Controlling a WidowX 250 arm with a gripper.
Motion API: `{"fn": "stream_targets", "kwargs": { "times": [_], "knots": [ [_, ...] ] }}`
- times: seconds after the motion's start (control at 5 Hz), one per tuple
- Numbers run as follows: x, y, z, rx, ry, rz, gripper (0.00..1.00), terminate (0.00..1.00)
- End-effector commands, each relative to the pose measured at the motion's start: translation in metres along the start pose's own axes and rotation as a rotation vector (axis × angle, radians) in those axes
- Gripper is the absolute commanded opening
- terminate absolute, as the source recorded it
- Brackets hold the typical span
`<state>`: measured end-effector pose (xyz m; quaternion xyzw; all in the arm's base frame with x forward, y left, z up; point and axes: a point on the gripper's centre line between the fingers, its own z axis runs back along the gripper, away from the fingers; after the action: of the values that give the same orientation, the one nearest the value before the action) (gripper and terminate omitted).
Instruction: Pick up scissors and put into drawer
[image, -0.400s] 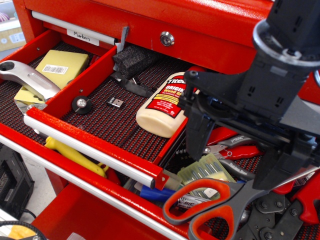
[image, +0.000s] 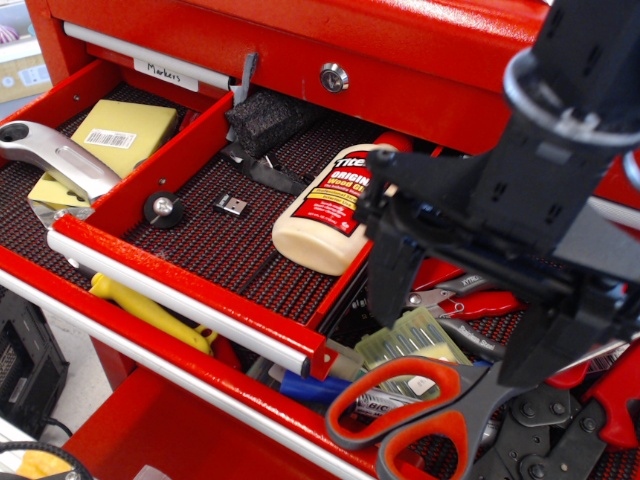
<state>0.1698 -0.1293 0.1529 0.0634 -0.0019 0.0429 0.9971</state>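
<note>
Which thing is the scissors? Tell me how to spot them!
Look at the lower red drawer, bottom right, under the black claw. The scissors have big orange-and-grey loop handles, unlike the thin red-handled pliers behind.

Scissors (image: 420, 415) with chunky red-orange and grey loop handles lie flat, below and right of the drawer (image: 190, 280). That's shallow red metal, pulled open, mesh-lined, partition wall inside, silver pull bar in front.

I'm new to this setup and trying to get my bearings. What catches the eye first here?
The big black end effector looms at right, hanging over the orange-handled scissors in the lower drawer. Behind it, a glue bottle lies in the open red drawer with the silver pull bar.
</note>
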Motion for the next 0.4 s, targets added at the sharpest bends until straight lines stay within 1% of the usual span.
{"fn": "stream_targets", "kwargs": {
  "times": [0.0, 0.2],
  "knots": [
    [0.039, 0.011, -0.010, 0.009, -0.088, -0.071, 1.00, 0.00],
    [0.064, 0.020, -0.021, -0.023, -0.097, -0.115, 1.00, 0.00]
  ]
}}
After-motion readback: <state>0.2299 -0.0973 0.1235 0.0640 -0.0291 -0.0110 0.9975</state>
